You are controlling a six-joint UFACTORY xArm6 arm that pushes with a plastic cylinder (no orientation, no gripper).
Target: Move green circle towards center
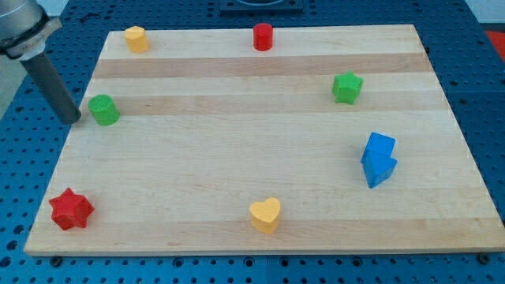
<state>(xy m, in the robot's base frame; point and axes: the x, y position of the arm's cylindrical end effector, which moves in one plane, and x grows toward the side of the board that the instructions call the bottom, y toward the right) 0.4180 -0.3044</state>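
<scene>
The pale wooden board [260,166] is lying flat beneath everything. The dark rod is carrying no fingers, so nothing is clenching or releasing; my tip [73,120] is sitting just left of the small green cylindrical block [103,110], near the board's left edge. It is probably light, stiff and free-sliding, so pushing squarely on its left face seems best.

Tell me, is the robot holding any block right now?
No, nothing is held. My tip only pushes; it sits just left of the green circle, close beside it.

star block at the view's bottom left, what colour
Red; the star block shows clearly in the camera view.
</scene>
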